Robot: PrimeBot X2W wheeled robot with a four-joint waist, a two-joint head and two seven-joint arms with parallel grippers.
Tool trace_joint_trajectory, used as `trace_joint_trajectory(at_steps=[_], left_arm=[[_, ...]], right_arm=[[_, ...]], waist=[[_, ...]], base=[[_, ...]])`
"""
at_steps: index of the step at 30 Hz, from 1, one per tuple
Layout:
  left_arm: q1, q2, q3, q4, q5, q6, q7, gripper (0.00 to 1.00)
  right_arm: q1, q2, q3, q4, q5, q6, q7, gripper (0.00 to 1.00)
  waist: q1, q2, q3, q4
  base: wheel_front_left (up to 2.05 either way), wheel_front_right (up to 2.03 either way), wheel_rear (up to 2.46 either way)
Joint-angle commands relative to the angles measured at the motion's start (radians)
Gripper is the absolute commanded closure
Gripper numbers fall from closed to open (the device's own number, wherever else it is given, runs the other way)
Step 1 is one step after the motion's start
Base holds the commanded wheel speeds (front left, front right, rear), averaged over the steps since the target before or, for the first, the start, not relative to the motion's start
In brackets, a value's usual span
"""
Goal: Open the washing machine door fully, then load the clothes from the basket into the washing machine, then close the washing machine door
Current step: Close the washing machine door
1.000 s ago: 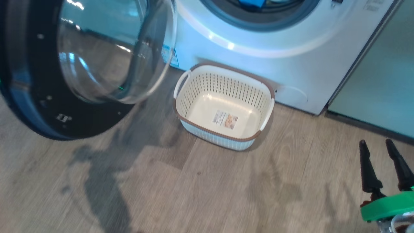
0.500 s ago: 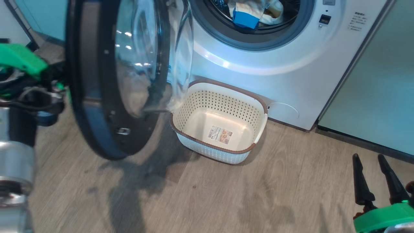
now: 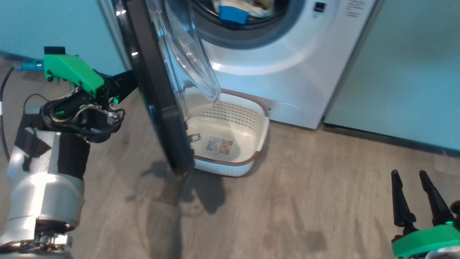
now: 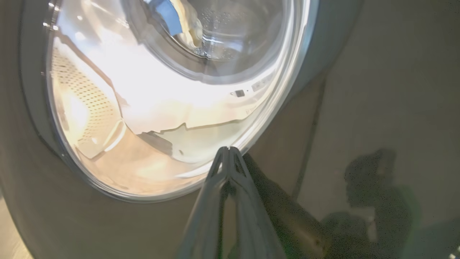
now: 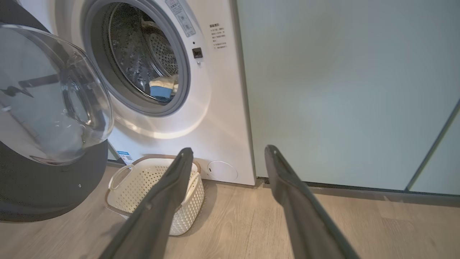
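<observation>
Swung further round toward the washing machine (image 3: 287, 72) since half a second ago, the washing machine door (image 3: 160, 108) now shows nearly edge-on in the head view, its black rim upright and its clear glass bowl bulging toward the drum opening. The left arm has come further into that view behind the door, and the whole picture has shifted with the camera

The left hand (image 3: 129, 81) reaches to the door's outer face. In the left wrist view its two fingers are pressed together, and the left hand (image 4: 226, 151) has its tips against the glossy black surface at the lower edge of the glass, with nothing held between them

The clothes (image 3: 233, 14) lie inside the drum, pale fabric with a bright blue patch at the front. The basket (image 3: 222, 167) stands on the wooden floor (image 3: 287, 201) just in front of the machine, partly behind the door's lower edge, with the label on its bottom showing

The right hand (image 3: 409, 174) hangs low at the right, well apart from the machine, fingers spread and pointing toward it and the pale green cabinet (image 3: 395, 72)
</observation>
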State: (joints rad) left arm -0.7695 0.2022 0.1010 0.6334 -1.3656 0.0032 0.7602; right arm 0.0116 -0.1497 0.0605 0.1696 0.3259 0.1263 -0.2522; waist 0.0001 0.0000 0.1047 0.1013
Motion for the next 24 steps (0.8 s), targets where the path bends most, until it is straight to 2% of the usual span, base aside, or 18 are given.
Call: trace_joint_trajectory(at_steps=[1, 12, 19, 24], left_arm=[[-0.03, 0.029, 0.028, -0.048, -0.003, 0.003, -0.006, 1.0], [-0.024, 0.008, 0.029, -0.119, 0.032, 0.033, -0.079, 1.0], [-0.041, 0.018, 0.032, -0.104, 0.053, 0.027, -0.116, 1.0], [-0.061, 0.039, 0.05, -0.07, 0.063, 0.005, -0.155, 1.0]], right_arm=[[-0.044, -0.008, 0.015, -0.027, 0.001, 0.004, -0.01, 0.0], [-0.071, 0.012, 0.016, -0.021, 0.006, 0.004, -0.01, 0.0], [-0.082, 0.025, 0.016, -0.019, 0.008, 0.004, -0.01, 0.0], [-0.078, 0.036, 0.012, -0.019, 0.008, 0.004, -0.01, 0.0]], waist=[[-0.0001, 0.0, 0.015, -0.033], [-0.0001, 0.0, 0.062, -0.209], [-0.0001, 0.0, 0.089, -0.33], [-0.0001, 0.0, 0.099, -0.403]], base=[[0.0, 0.0, 0.0], [0.0, 0.0, 0.0], [0.0, 0.0, 0.0], [0.0, 0.0, 0.0]])
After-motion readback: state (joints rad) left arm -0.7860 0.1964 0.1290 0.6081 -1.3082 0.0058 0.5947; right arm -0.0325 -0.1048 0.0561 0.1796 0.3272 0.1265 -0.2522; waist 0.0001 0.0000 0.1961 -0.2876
